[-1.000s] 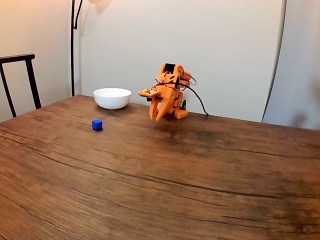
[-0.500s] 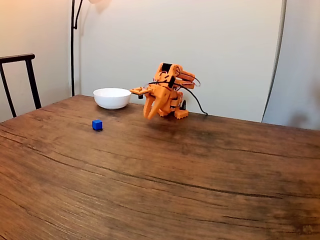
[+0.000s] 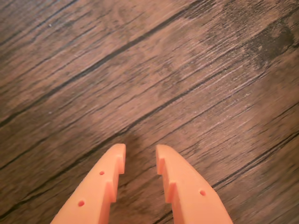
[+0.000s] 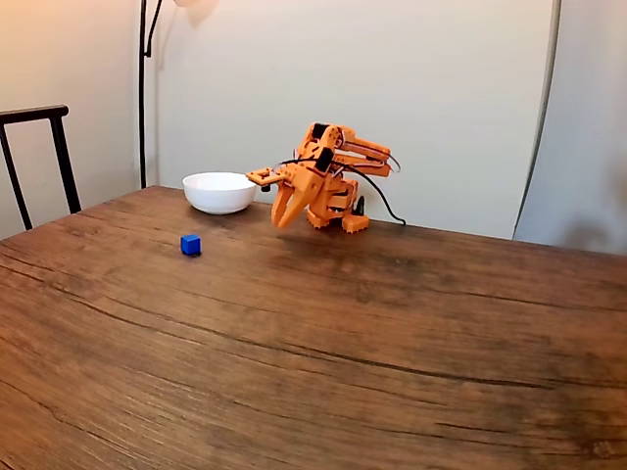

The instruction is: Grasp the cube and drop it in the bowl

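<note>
One bowl; contents unseen.

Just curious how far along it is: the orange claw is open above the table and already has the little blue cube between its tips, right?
Not quite. The claw is open above the table, but its tips hold nothing, as the wrist view shows. In the fixed view the cube sits on the wood, apart from the claw.

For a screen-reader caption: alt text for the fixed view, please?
An orange arm's pincer hangs open above a wooden table, right of a white bowl. A small blue cube sits on the table nearer the camera, untouched.
</note>
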You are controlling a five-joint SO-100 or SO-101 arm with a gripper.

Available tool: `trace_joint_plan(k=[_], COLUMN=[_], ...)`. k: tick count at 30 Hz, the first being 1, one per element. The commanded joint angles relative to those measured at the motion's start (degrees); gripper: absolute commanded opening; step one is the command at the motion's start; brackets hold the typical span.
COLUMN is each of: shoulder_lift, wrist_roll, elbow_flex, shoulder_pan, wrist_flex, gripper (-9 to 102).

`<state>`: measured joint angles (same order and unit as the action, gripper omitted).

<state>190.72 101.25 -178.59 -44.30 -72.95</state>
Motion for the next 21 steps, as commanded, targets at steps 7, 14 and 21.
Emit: trace_joint_plan(k=[7, 14, 21], shoulder_lift=[-0.44, -1.32, -1.67], wrist_roll=[0.62, 0.88, 0.88], elbow_flex=[2.11, 11.34, 19.86], shoulder_pan=[-0.79, -3.52, -8.26], wrist_flex=[0.18, -0.62, 1.76], gripper=[7, 7, 7])
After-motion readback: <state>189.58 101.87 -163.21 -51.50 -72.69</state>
